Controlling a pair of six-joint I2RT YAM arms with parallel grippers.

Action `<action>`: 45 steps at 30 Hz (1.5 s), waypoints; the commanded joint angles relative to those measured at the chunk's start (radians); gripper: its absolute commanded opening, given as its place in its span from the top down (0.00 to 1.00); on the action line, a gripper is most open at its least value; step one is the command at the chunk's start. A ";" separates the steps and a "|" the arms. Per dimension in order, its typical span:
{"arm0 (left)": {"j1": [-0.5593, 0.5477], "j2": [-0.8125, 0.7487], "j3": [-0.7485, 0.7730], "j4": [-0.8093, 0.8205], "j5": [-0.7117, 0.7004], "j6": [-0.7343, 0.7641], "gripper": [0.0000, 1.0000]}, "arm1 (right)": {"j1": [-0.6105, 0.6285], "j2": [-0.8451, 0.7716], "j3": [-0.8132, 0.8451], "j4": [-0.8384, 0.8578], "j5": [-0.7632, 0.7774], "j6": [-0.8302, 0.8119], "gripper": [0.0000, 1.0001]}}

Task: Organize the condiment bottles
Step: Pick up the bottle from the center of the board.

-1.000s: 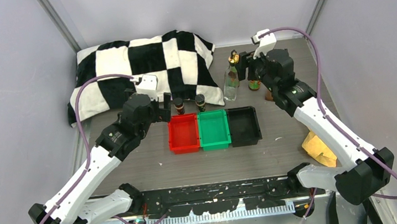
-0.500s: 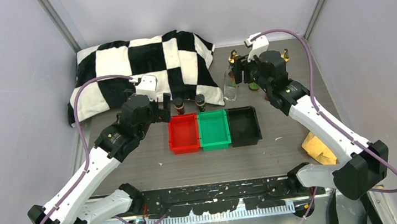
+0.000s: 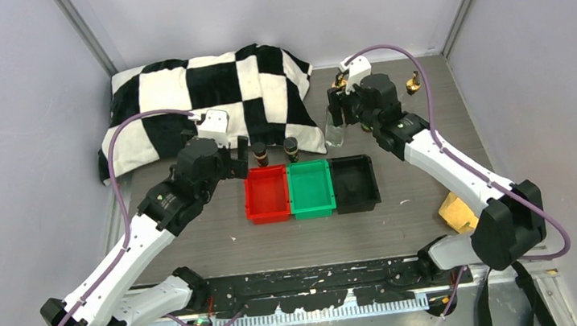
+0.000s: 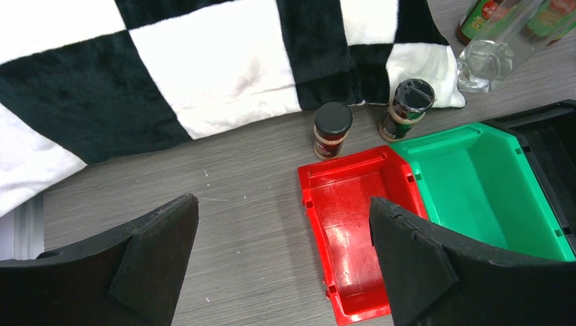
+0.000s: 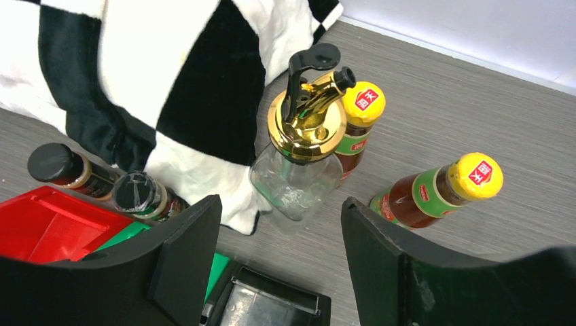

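Left end effector (image 4: pixel 282 202), right end effector (image 5: pixel 280 202) agape, empty; far glass bottle (image 3: pixel 414 83) body faint, perhaps upright.

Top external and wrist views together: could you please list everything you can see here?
Pillow: one, black-and-white checked, back left.
Trays: three, red, green, black, side by side at centre.
Glass bottles with gold pourers: two, clear, one by the pillow's corner, one far right.
Black-capped bottles: two, dark, behind the red and green trays.
Yellow-capped bottles: two, reddish-brown, beside the nearer glass bottle.
Yellow-brown item: one, right near edge, unidentifiable.
Left hand: open, left of the black-capped bottles.
Right hand: open, facing the nearer glass bottle.
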 commanded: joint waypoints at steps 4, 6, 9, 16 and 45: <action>-0.005 -0.018 -0.002 0.048 0.013 -0.007 0.03 | 0.006 0.050 0.065 0.091 0.001 -0.047 0.29; -0.004 -0.017 -0.002 0.048 0.015 -0.007 0.03 | 0.005 0.065 0.069 0.106 0.003 -0.051 0.29; -0.005 -0.017 -0.003 0.048 0.017 -0.007 0.03 | 0.006 0.085 0.075 0.129 0.008 -0.054 0.29; -0.004 -0.012 -0.005 0.047 0.022 -0.006 0.03 | 0.006 0.119 0.078 0.206 0.020 -0.058 0.33; -0.004 -0.001 -0.006 0.049 0.036 -0.006 0.03 | 0.004 0.172 0.037 0.310 0.083 -0.047 0.75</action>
